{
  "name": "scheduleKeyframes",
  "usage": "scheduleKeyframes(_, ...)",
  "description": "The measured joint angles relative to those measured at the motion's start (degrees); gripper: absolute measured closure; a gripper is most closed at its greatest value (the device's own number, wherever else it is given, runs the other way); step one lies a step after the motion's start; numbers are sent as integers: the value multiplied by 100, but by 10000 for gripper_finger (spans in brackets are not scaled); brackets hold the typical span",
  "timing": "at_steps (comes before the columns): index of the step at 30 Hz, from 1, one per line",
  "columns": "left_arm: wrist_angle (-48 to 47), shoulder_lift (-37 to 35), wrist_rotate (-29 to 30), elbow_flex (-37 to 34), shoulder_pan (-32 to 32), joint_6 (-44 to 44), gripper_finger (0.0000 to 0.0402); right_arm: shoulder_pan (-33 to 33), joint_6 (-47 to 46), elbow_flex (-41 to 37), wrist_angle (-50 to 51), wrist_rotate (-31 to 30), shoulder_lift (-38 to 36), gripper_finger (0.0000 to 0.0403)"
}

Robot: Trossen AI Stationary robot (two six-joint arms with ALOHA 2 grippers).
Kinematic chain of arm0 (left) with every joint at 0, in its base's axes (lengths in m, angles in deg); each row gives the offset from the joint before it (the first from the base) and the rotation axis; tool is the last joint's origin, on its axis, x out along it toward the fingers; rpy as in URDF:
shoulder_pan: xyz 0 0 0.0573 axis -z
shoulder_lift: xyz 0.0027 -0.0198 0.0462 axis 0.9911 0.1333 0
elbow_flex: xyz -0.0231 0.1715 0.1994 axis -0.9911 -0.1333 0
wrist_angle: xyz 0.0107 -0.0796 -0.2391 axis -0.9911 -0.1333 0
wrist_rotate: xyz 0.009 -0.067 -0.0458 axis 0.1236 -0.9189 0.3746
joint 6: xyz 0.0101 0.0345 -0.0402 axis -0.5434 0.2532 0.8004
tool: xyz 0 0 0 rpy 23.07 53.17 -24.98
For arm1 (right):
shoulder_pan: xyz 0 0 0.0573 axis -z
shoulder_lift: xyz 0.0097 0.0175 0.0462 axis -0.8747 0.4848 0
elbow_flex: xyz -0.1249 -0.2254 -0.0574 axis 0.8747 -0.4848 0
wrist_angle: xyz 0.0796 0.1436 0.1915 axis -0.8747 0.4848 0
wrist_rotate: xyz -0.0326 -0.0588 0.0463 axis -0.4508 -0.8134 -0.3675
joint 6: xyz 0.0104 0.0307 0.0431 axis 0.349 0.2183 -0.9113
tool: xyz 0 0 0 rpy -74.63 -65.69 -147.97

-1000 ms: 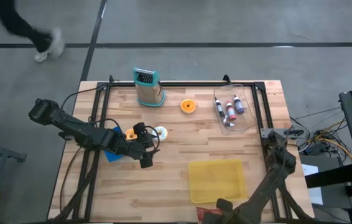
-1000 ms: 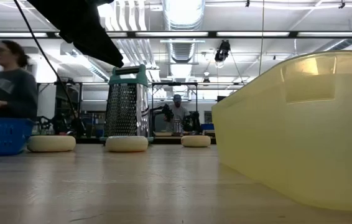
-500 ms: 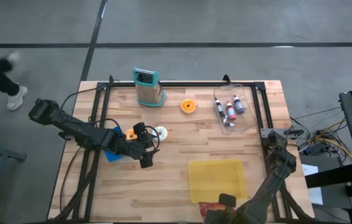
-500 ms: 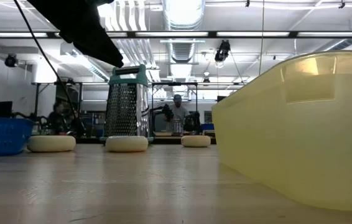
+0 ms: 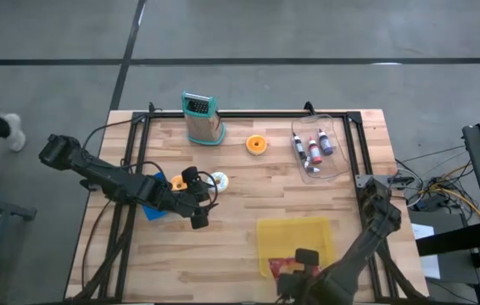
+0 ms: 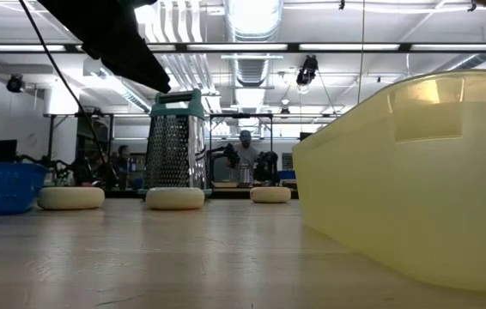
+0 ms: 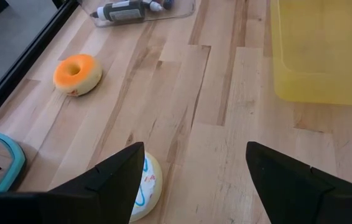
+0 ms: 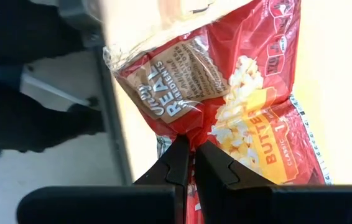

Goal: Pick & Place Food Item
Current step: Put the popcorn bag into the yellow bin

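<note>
Since a second ago the right gripper [image 5: 289, 273] has carried the red crinkly plastic popcorn bag [image 8: 226, 106] from the table's near edge up to the near lip of the translucent yellow plastic bin [image 5: 296, 239], at about five o'clock on the wooden table [image 5: 231, 254]. It looks light, limp and slippery, likely to sag and swing, so a pinch on a gathered fold suits it; the right gripper's fingers are pinched tight on such a fold. At nine o'clock the left gripper [image 7: 194, 180] hangs wide apart and empty over the white frosted doughnut [image 7: 145, 186].
</note>
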Motion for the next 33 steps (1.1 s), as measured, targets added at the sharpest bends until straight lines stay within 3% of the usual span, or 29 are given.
scheduleKeyframes(9, 0, 0, 0, 0, 2, 0, 115, 353, 839, 0, 133, 2, -5, 390)
scheduleKeyframes(33, 0, 0, -26, 0, 0, 10, 115, 763, 1739, -2, 506, 0, -176, 390)
